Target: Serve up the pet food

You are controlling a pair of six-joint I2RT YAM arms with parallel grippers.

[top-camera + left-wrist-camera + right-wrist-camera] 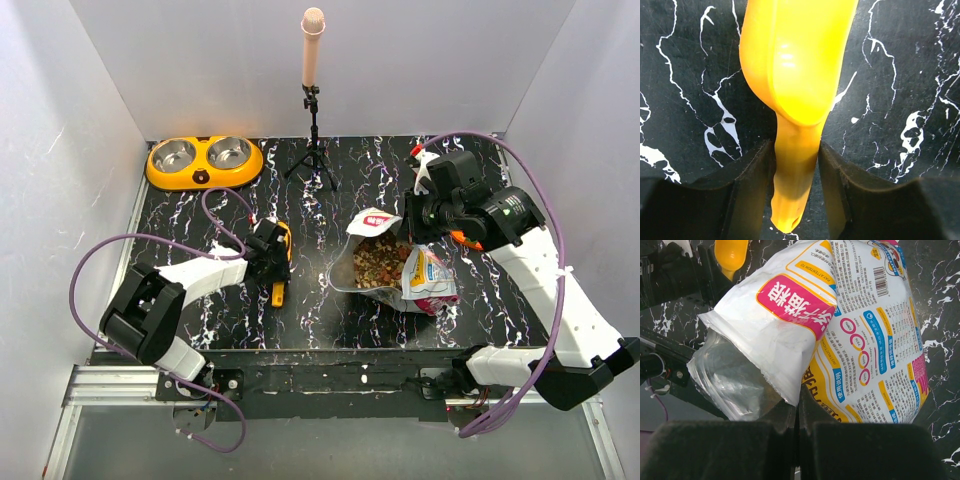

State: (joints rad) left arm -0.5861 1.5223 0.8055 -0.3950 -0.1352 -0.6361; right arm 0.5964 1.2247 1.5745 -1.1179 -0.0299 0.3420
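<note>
The white printed bag (425, 278) lies open on the black marble table (340, 200), with brown and tan pet food (377, 264) showing in its mouth. My right gripper (414, 226) is shut on the bag's torn top edge; in the right wrist view the jaws (798, 407) pinch that edge of the bag (865, 340), and only the silver lining shows, no kibble. My left gripper (270, 248) is partly open around the handle of the yellow-orange scoop (282, 266), which lies on the table. In the left wrist view the scoop (795, 75) has its handle between my fingers (796, 150).
The orange double bowl (205, 178) with two steel cups stands at the far left corner. A small tripod with a pink-tipped pole (313, 110) stands at the back middle. White walls enclose the table on three sides.
</note>
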